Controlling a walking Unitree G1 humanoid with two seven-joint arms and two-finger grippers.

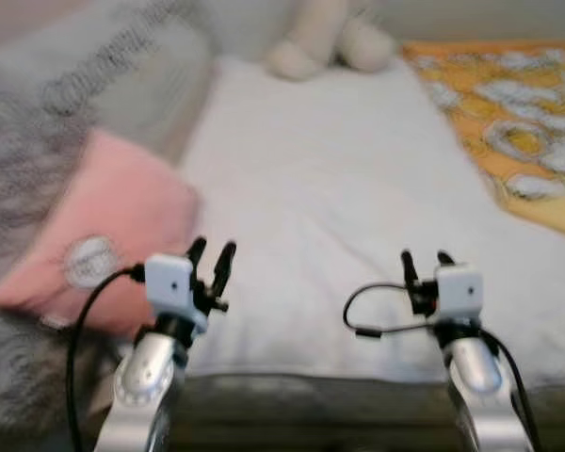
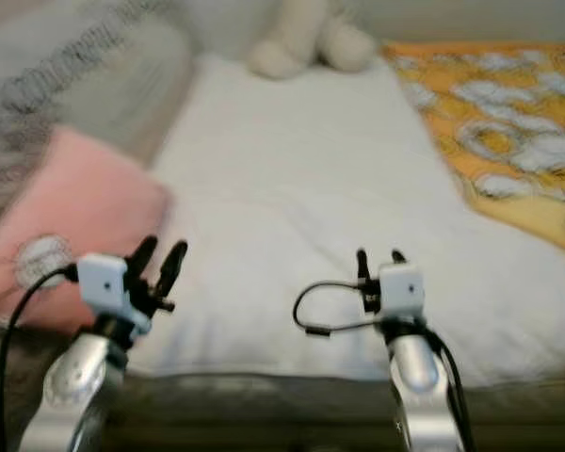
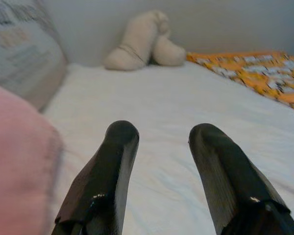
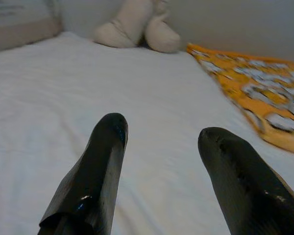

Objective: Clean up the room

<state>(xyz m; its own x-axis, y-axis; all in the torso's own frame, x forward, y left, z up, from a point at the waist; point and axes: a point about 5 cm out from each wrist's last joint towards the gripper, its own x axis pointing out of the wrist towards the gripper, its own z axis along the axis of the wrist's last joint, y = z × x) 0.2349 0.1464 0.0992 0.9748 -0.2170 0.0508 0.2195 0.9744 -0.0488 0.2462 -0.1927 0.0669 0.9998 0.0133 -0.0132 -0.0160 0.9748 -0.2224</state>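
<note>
A bed with a white sheet (image 1: 330, 188) lies before me. A pink pillow (image 1: 104, 231) rests at its left edge, with a grey printed pillow (image 1: 85, 85) behind it. A cream plush toy (image 1: 325, 38) sits at the far end against the wall. An orange patterned blanket (image 1: 518, 122) covers the right side. My left gripper (image 1: 211, 256) hovers open over the near edge, beside the pink pillow, holding nothing. My right gripper (image 1: 426, 258) is open too, above the sheet's near right part, with nothing between its fingers (image 4: 95, 166).
The bed's dark front edge (image 1: 311, 395) runs just below both arms. A grey fuzzy cover (image 1: 9, 367) lies at the near left. A pale wall (image 3: 210, 24) stands behind the plush toy.
</note>
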